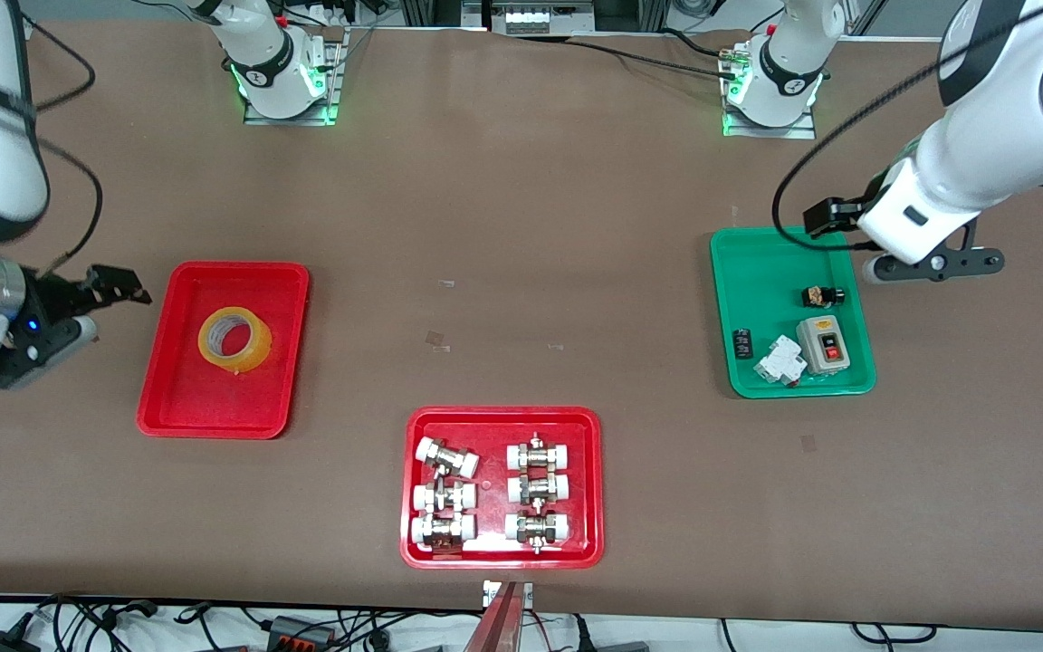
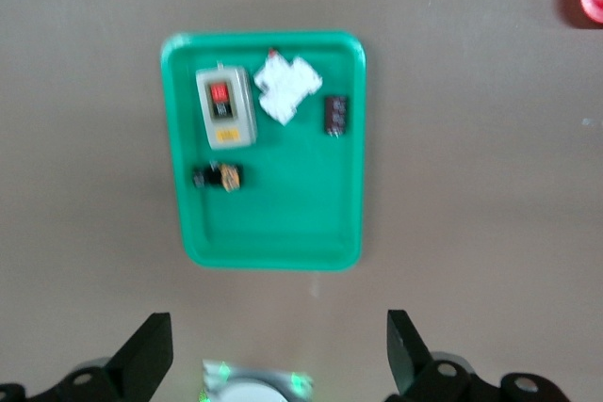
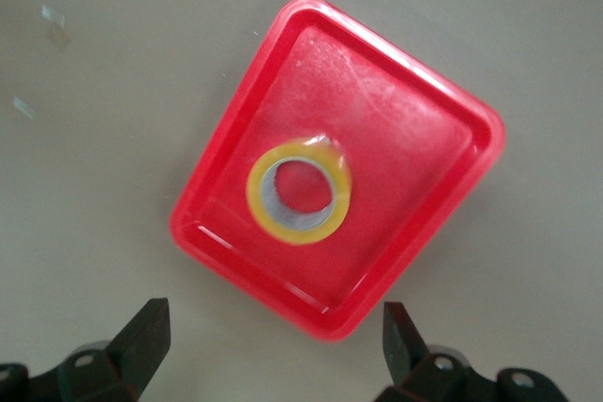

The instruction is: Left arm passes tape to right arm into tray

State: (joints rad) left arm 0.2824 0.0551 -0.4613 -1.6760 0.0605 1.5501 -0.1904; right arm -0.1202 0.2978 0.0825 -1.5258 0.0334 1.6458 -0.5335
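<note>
The tape, a yellow roll with a pale core, lies flat in the plain red tray toward the right arm's end of the table. It also shows in the right wrist view inside the tray. My right gripper is open and empty, up over the bare table beside that tray; in its wrist view the jaws stand wide apart just off the tray's corner. My left gripper is open and empty over the edge of the green tray; its wrist view shows nothing between the jaws.
The green tray holds a grey switch box, a white breaker and small black parts. A red tray of white-capped metal fittings stands near the front camera at mid-table. Both arm bases stand along the table's farthest edge.
</note>
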